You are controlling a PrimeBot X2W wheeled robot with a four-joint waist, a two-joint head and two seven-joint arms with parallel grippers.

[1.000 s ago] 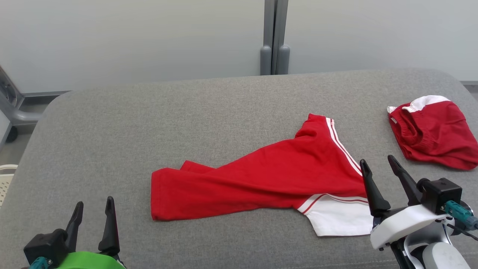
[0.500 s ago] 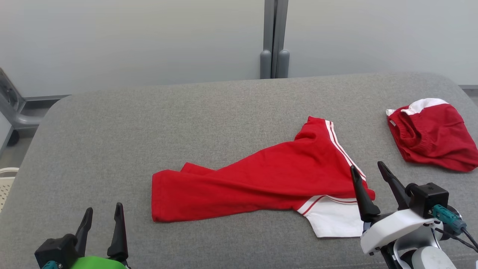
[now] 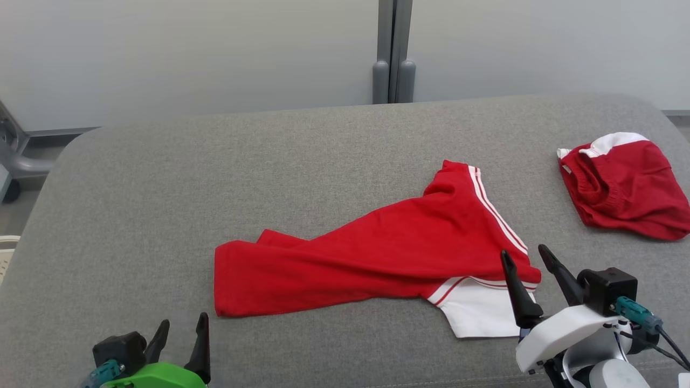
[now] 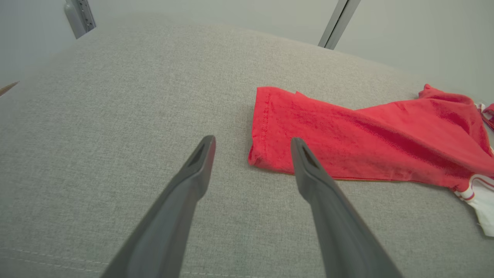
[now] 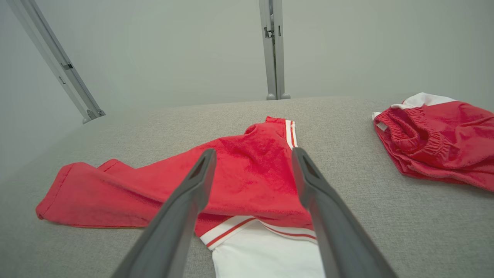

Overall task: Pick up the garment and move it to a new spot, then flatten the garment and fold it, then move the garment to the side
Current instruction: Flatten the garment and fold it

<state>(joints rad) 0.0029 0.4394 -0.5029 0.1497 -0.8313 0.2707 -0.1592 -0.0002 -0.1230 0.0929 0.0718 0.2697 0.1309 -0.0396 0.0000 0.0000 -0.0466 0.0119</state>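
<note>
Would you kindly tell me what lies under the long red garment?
The garment rests on the grey cushion. A white, red-striped section emerges under its near right edge; how far it runs beneath is covered.

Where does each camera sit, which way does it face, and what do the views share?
Head view: on the head, looking forward and down at the grey cushion and red garment; left gripper lower left, right gripper lower right, both open.
Left wrist view: along its own fingers toward the garment's hemmed end.
Right wrist view: along its own fingers toward the garment's white-trimmed end and a crumpled red piece.
Shared: all three show the red garment.
</note>
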